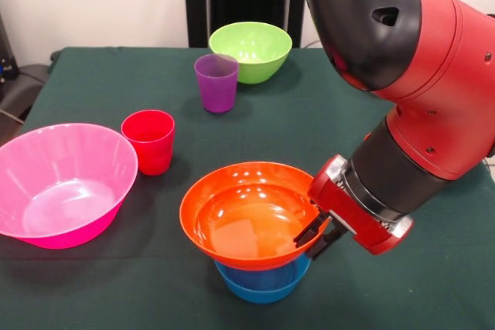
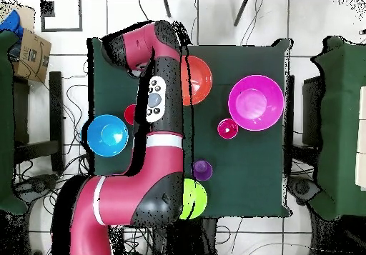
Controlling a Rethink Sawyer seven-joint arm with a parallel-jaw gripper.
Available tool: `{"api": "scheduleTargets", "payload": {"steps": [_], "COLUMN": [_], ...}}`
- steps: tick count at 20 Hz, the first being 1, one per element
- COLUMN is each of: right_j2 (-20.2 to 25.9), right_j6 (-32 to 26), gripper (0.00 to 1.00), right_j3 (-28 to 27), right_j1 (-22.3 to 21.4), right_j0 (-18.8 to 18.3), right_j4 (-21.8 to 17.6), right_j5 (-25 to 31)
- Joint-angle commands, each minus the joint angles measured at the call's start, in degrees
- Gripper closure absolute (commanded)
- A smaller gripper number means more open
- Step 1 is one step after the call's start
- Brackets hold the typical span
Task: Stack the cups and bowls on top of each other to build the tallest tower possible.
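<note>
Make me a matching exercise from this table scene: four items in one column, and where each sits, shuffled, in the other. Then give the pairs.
Items:
1. orange bowl
2. purple cup
3. pink bowl
4. end effector

Places, in the front view:
A. at the table's left edge, beside the red cup
B. at the orange bowl's right rim
C. on top of a blue bowl
D. just in front of the green bowl

Pairs: 1-C, 2-D, 3-A, 4-B
</note>
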Motion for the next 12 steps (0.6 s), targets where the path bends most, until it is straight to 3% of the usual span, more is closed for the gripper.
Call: {"api": "scheduleTargets", "payload": {"steps": [1, 12], "right_j2": [2.9, 2.9], "right_j6": [-6.1, -5.8], "gripper": [1.0, 1.0], "right_j3": [1.9, 1.1], "right_j1": [-0.2, 0.5], "right_j0": [-0.3, -0.2], "right_j4": [0.7, 1.1], "right_j5": [1.7, 2.3]}}
